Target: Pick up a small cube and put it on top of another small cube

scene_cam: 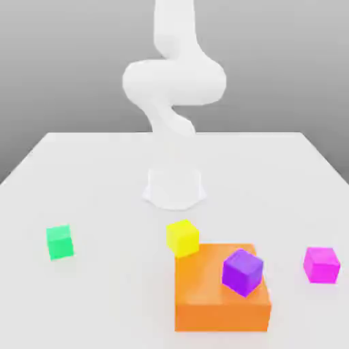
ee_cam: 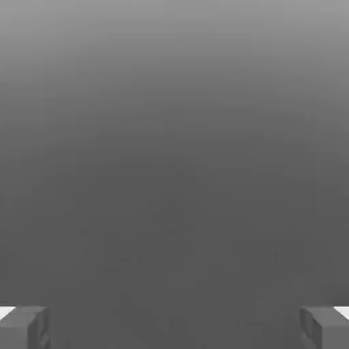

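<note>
The magenta cube (scene_cam: 322,264) sits on the white desk (scene_cam: 102,177) at the lower right of the exterior view, flat on one face and turned slightly so that one vertical edge leans toward the camera. Being a cube, it has no long axis to speak of. It stands alone, touching nothing, well apart from the yellow cube (scene_cam: 182,238), which lies near the lower middle of the frame, also rotated a little. The yellow cube sits on top of the back left corner of the large flat orange block (scene_cam: 218,300). On top of the orange block, toward its right side, rests a purple cube (scene_cam: 243,272), tilted corner-on to the camera. A green cube (scene_cam: 60,242) stands by itself at the lower left. Behind them all, the white arm (scene_cam: 174,82) rises from its round base (scene_cam: 174,187) in the middle of the desk. In the hand view the jaws are spread wide, one fingertip (ee_cam: 24,327) in each lower corner, with nothing between them.
</note>
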You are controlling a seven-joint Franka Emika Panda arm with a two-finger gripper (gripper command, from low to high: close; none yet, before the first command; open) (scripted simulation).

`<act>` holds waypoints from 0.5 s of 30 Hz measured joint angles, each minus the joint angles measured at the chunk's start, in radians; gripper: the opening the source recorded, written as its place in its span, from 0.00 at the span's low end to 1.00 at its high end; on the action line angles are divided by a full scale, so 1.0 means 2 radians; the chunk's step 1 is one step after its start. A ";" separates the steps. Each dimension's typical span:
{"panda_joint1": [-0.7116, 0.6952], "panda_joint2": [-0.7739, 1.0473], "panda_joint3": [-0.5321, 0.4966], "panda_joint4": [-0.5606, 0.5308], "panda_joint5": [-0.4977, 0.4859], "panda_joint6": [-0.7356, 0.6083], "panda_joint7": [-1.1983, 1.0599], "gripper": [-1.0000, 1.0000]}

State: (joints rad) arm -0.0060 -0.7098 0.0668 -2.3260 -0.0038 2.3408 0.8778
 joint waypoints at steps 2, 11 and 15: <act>-0.002 0.038 0.029 -0.011 -0.003 0.017 0.034 0.50; -0.004 0.198 0.154 -0.058 -0.036 0.092 0.192 0.50; 0.003 0.271 0.201 -0.079 -0.065 0.124 0.273 0.50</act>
State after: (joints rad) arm -0.0004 -0.1672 0.4689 -2.4830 -0.1338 2.5880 1.4236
